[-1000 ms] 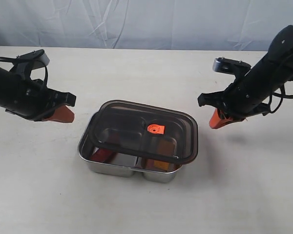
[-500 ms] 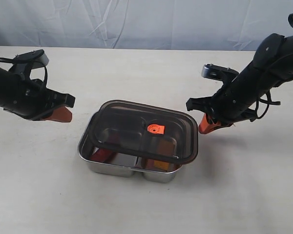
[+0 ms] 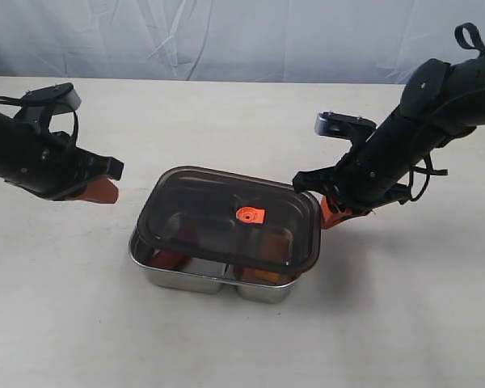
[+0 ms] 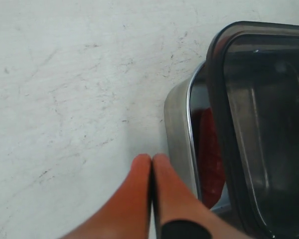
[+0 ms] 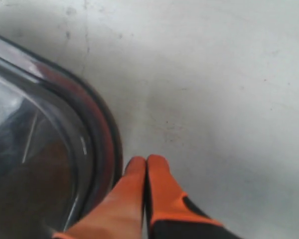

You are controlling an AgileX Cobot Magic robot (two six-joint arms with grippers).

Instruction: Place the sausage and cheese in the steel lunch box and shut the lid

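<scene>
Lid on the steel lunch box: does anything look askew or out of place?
Yes. The lid rests crooked on the steel lunch box, not seated: it overhangs the right end and leaves the left end uncovered, sausage showing. The shut right hand is at its right edge.

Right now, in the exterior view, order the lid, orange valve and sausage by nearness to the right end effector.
1. lid, its right edge beside the right end effector
2. orange valve, at the lid's centre
3. sausage, in the steel lunch box, left compartment
</scene>
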